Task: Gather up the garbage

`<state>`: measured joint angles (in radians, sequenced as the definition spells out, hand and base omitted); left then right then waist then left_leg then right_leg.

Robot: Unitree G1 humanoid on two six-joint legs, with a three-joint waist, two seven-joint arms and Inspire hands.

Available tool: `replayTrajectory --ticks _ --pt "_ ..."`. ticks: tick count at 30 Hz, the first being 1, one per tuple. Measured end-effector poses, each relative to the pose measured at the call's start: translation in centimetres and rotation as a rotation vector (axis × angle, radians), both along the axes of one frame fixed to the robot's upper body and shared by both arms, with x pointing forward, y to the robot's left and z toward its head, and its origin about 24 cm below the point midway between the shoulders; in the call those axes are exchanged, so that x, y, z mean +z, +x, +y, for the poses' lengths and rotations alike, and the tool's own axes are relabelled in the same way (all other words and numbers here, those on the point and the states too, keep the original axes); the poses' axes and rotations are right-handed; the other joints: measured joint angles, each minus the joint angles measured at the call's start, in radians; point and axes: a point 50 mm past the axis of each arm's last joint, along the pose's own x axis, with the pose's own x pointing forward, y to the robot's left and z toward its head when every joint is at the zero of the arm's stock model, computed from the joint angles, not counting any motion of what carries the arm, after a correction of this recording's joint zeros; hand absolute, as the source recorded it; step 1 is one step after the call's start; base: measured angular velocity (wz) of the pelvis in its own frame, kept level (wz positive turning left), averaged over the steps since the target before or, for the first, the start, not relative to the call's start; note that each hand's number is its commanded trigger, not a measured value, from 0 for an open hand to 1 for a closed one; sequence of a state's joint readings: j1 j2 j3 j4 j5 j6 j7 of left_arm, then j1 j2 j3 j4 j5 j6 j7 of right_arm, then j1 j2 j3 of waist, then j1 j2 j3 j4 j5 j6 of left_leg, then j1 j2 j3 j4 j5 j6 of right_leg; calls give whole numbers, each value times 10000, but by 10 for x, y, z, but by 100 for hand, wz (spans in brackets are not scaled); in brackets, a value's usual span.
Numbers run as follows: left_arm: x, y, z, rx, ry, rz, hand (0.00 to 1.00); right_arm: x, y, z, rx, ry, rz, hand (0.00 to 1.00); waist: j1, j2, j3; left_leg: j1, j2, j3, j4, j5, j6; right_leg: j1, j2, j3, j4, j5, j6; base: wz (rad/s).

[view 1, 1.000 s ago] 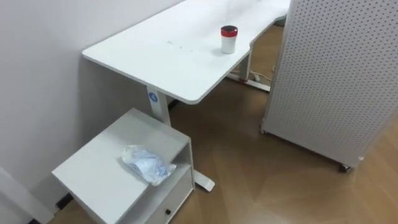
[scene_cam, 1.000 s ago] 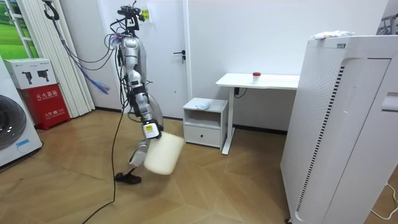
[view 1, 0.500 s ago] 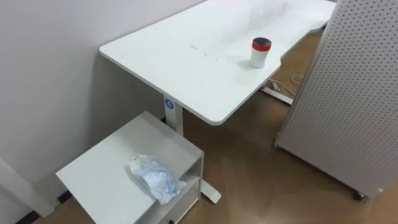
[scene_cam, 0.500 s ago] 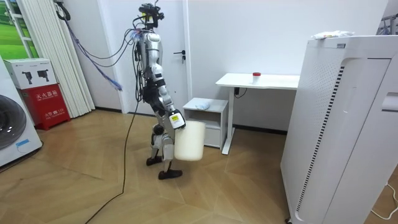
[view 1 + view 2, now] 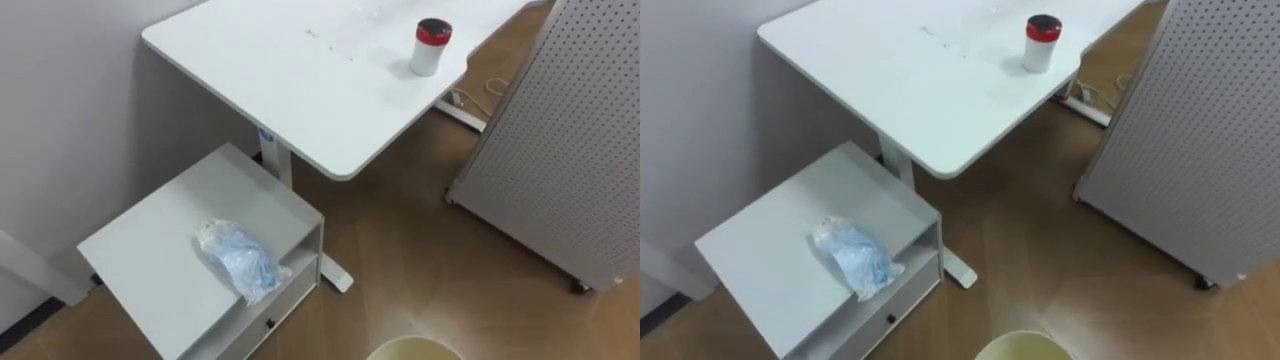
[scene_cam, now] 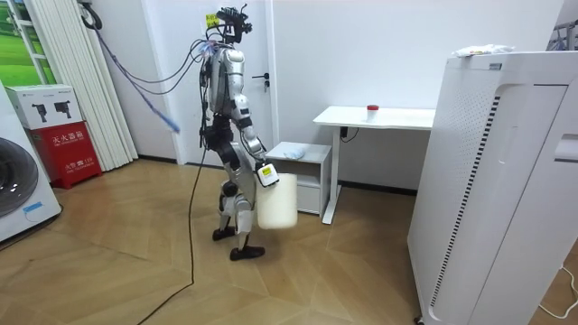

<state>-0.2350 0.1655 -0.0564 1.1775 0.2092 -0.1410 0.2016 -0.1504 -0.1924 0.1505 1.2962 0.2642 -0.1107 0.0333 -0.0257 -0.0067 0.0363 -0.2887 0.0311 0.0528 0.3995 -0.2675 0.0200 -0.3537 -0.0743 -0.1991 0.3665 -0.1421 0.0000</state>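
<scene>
1. Since the earlier picture, the robot has been brought nearer to the small cabinet, and in the eye views the things are seen from closer and more from above. The step in hand is judged to be the walk up to the garbage.
2. A big white desk (image 5: 300, 90) is seen against the wall.
3. A tall white panel with holes (image 5: 570, 150) is stood on the brown floor, near the desk's end.
4. A low white cabinet (image 5: 150, 250) is tucked just beside the desk's leg. The robot is stood close in front of it in the room view.
5. A cream bin (image 6: 277, 200) is carried low at the robot's side, hung from the right hand (image 6: 264, 174). Its round rim is seen at the bottom of the eye views. How the hand is closed on the bin cannot be told, because it is too small to see.
6. The garbage (image 5: 238, 260), a crumpled see-through bag, is laid on top of the cabinet, near its front edge. It is not yet touched.
7. A white cup with a red lid (image 5: 431, 47) is stood upright on the desk, well apart from the garbage.
8. For the next move, a last step closer and a bend are likely needed, so that the bag can be reached, pinched gently and dropped into the bin.
</scene>
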Motion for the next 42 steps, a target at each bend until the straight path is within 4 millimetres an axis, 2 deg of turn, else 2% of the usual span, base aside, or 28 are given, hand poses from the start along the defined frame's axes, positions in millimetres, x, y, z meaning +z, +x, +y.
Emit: replayTrajectory --ticks 4,6,9,13,17,23,29,34,39,42 --pt "14 24 -5 23 292 -808 0 4 17 9 785 -159 -241 100 5 53 152 -459 8 7 327 0 2 -415 -111 -30 275 37 -52 3" --pt "24 40 -10 58 333 -1365 0 10 33 14 1360 -305 -488 100 5 153 245 -879 27 -3 541 0 1 -808 -111 -28 439 100 -109 0" --pt "33 52 -13 122 569 -1915 0 14 44 19 1685 -345 -698 100 -9 292 352 -1173 72 35 664 -1 -5 -1090 -101 -35 618 126 -152 0" --pt "47 67 -12 464 929 -2636 0 20 57 23 1982 -455 -972 100 -79 371 408 -1779 91 180 985 -1 -12 -1800 -115 67 1006 151 -210 -9" --pt "57 79 -15 479 1027 -3061 0 24 65 28 2083 -438 -1258 100 -434 391 462 -2279 110 133 1288 -3 -14 -2219 -126 18 1181 183 -263 1" --pt "80 102 -17 500 1217 -3933 0 31 77 31 1928 -357 -1755 100 -698 519 599 -3031 186 150 1916 -144 -15 -2914 -146 49 1615 185 -324 -4" --pt "91 111 -18 680 1316 -4395 0 36 85 32 1779 -377 -2157 100 -827 622 659 -3641 301 155 2580 -343 -54 -3481 -151 50 2111 64 -448 -6" --pt "103 119 -13 533 1887 -4804 0 39 88 32 1548 -312 -2407 100 -872 621 663 -4156 403 140 2999 -424 -124 -3949 -117 34 2479 -50 -560 2" --pt "113 122 -3 885 2589 -5293 0 39 88 32 1190 -116 -2479 100 -1114 597 661 -4477 484 140 3784 -795 -230 -4337 -136 36 3318 -500 -684 -1" --pt "126 130 -3 768 3230 -5836 0 42 91 31 1042 -68 -2739 100 -1277 580 660 -4844 485 108 4081 -867 -254 -4723 -178 35 3691 -626 -737 4"
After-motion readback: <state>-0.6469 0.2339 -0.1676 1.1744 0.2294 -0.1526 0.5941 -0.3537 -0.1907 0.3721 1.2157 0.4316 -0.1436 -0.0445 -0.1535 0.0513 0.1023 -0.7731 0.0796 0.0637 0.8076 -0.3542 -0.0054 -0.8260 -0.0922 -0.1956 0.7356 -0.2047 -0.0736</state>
